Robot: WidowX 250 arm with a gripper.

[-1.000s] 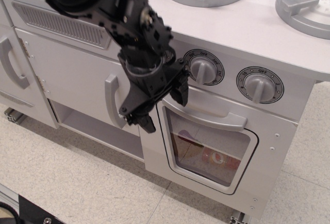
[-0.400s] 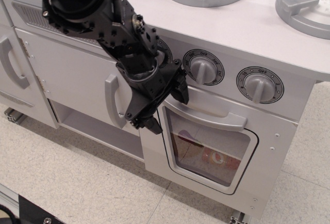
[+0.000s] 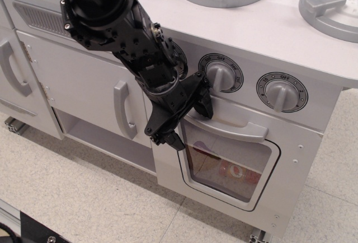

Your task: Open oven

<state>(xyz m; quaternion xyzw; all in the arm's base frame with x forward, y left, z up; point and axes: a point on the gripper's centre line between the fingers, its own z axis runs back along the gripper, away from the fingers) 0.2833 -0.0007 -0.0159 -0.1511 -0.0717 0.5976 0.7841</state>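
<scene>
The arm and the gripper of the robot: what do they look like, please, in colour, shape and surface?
The arm is black, made of bulky rounded segments with small silver screw heads. It narrows toward a grey ring at the wrist. The gripper is black too, with two angular fingers on a bracket-like frame. No cables or markings can be made out.

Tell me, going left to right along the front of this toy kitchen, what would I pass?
Curved cabinet handle at the far left → upright grey cabinet handle → the robot's gripper, open at the left end of the oven handle → left knob → right knob.
</scene>
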